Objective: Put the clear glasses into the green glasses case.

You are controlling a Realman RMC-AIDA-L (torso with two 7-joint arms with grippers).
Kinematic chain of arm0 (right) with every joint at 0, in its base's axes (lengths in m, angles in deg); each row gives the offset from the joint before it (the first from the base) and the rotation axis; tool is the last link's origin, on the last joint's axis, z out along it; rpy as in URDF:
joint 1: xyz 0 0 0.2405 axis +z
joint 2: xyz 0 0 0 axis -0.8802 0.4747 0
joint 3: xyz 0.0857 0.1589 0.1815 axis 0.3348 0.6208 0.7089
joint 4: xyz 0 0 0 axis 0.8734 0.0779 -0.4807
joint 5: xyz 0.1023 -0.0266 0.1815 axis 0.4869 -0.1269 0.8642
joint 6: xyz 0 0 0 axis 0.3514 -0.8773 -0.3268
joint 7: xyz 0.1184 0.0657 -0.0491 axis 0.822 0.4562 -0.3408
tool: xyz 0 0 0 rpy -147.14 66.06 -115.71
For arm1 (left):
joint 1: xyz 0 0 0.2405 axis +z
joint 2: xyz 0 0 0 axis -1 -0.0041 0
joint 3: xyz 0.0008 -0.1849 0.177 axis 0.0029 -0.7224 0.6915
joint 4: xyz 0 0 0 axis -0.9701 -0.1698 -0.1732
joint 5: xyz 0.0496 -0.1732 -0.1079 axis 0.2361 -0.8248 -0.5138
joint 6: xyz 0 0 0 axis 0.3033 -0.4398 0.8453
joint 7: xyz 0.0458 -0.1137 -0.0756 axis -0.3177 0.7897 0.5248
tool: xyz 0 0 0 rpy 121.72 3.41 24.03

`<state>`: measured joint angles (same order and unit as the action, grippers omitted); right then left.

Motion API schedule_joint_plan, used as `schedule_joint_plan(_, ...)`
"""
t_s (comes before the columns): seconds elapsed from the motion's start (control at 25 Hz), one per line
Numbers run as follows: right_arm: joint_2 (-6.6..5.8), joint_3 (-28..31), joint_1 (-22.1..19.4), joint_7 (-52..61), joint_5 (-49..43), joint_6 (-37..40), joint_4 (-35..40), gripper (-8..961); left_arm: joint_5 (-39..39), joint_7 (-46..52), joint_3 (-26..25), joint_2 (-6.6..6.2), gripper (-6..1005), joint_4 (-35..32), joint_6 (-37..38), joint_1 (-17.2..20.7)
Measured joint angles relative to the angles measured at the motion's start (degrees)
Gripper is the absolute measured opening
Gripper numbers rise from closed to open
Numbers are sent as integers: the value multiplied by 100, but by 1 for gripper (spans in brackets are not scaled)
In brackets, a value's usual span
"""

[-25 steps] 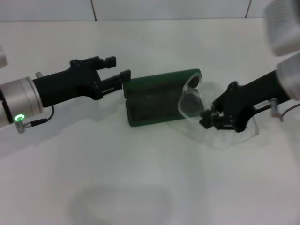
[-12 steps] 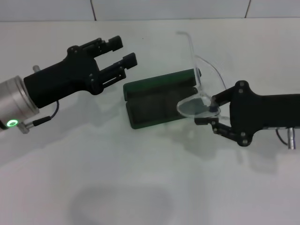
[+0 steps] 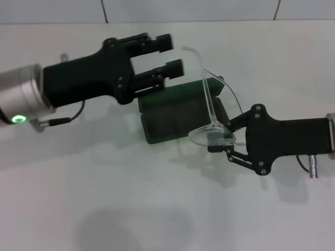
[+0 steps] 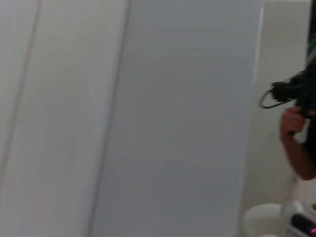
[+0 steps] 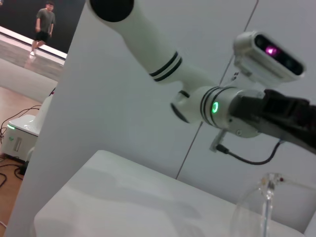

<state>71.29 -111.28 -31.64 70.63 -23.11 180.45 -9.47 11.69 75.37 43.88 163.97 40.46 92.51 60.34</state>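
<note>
The green glasses case (image 3: 170,117) lies open in the middle of the white table, dark inside, its lid towards the back. My right gripper (image 3: 220,138) is shut on the clear glasses (image 3: 209,135), holding one lens over the case's right end. One thin arm of the glasses sticks up and back. My left gripper (image 3: 170,52) is open and hovers over the case's back left edge, holding nothing. In the right wrist view a clear lens (image 5: 256,212) shows close up, with the left gripper (image 5: 291,123) behind it. The left wrist view shows none of the task's things.
The white table (image 3: 131,198) reaches a tiled wall at the back. In the left wrist view I see grey wall panels (image 4: 173,118) and a person (image 4: 298,143) far off. Another person (image 5: 45,22) stands in the distance in the right wrist view.
My left gripper has swung right and up, over the case's back edge. My right gripper has carried the glasses left and up, over the case's right end.
</note>
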Motion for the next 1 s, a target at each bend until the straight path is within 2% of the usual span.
schedule_joint_plan(0.08, 6, -1, 31, -12, 2, -17, -34, 126, 108, 135, 79, 12, 591, 15, 66, -191)
schedule_joint_plan(0.36, 6, -14, 156, -313, 71, -35, -175, 127, 281, 191, 288, 83, 588, 134, 21, -443)
schedule_joint_plan(0.68, 4, -64, 227, -516, 83, -37, -225, 127, 733, 675, 295, 70, 584, 172, -63, -670)
schedule_joint_plan(1.0, 4, -76, 182, -850, 93, -18, -227, 126, 856, 1032, 297, 41, 584, 184, -74, -814)
